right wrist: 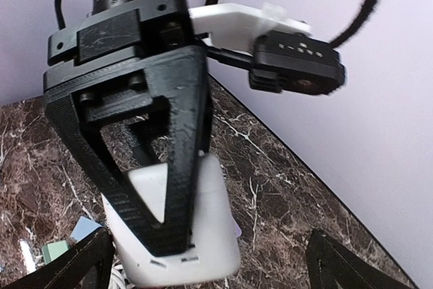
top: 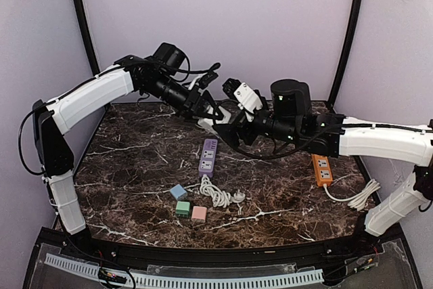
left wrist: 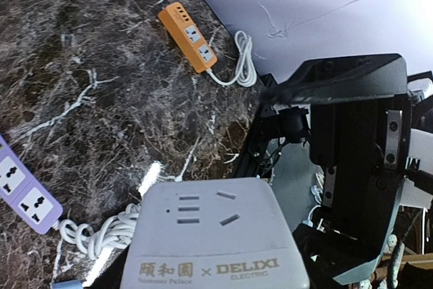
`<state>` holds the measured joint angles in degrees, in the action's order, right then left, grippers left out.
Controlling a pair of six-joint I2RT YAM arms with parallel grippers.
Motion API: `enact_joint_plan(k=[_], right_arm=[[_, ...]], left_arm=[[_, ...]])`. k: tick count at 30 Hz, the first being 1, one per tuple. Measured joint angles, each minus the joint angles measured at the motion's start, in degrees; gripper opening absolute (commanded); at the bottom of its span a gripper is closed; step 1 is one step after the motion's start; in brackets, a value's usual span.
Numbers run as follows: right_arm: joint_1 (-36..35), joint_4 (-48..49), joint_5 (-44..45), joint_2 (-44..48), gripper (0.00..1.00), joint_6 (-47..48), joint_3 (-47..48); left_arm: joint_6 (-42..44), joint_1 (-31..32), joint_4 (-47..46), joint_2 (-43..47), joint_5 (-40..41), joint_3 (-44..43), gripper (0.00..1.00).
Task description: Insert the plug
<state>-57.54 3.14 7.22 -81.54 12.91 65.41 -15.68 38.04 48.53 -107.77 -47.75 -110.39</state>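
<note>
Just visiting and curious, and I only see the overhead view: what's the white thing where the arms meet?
Observer: An adapter; the left wrist view shows socket slots and DELIXI printed on it.
Operator: Who's holding it?
Observer: The left end effector; the right wrist view shows its finger pressed against the adapter.
Operator: And the other one?
Observer: The right end effector has its fingers spread wide.

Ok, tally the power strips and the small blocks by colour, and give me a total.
purple power strip: 1
orange power strip: 1
white power strip: 0
blue block: 1
green block: 1
pink block: 1
Total: 5
</note>
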Motion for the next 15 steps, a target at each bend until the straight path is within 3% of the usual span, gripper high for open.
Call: enact_joint_plan(k=[10,15], right_arm=[[0.0,-1.5,10.8,-2.6,0.99,-17.8,0.6],[0.3,-8.9,13.1,-10.0,0.99,-26.9,8.9]], left_arm=[[1.4,-5.8,1.4,4.1,11.7,4.2,0.01],[2.2,-6.4,2.9,4.5,18.1,4.5,0.01]])
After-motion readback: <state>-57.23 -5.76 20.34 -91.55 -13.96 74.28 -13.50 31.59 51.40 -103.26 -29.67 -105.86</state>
